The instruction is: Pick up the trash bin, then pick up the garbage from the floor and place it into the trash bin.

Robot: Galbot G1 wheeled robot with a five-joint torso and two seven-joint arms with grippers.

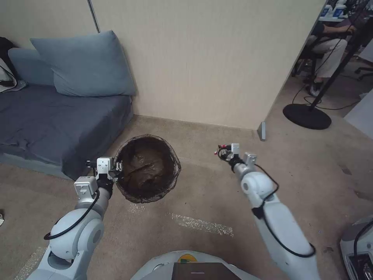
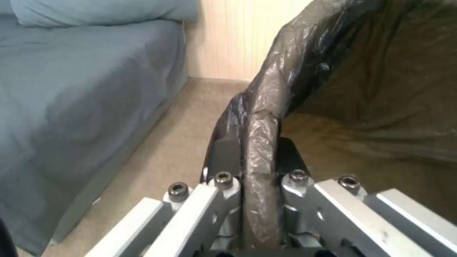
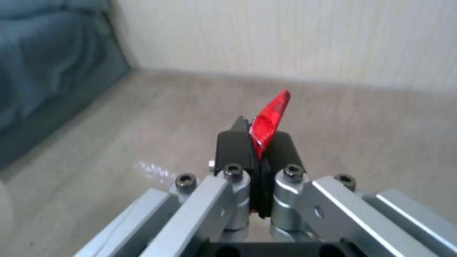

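Note:
The trash bin (image 1: 147, 168), lined with a crinkled dark bag, hangs above the carpet beside the sofa, its mouth facing up. My left gripper (image 1: 116, 167) is shut on its near-left rim; in the left wrist view the bag-covered rim (image 2: 259, 142) runs between the two black pads. To the right of the bin, my right gripper (image 1: 222, 151) is shut on a small red wrapper (image 1: 217, 151), a piece of garbage. In the right wrist view the red wrapper (image 3: 269, 119) sticks out from between the closed pads, above the floor (image 3: 142, 128).
A grey-blue sofa (image 1: 50, 124) with a cushion (image 1: 85, 66) stands at the left. A beige partition wall (image 1: 202, 62) runs behind the bin. A black stand base (image 1: 307, 116) sits at the back right. Pale tape marks (image 1: 202, 224) cross the carpet near me.

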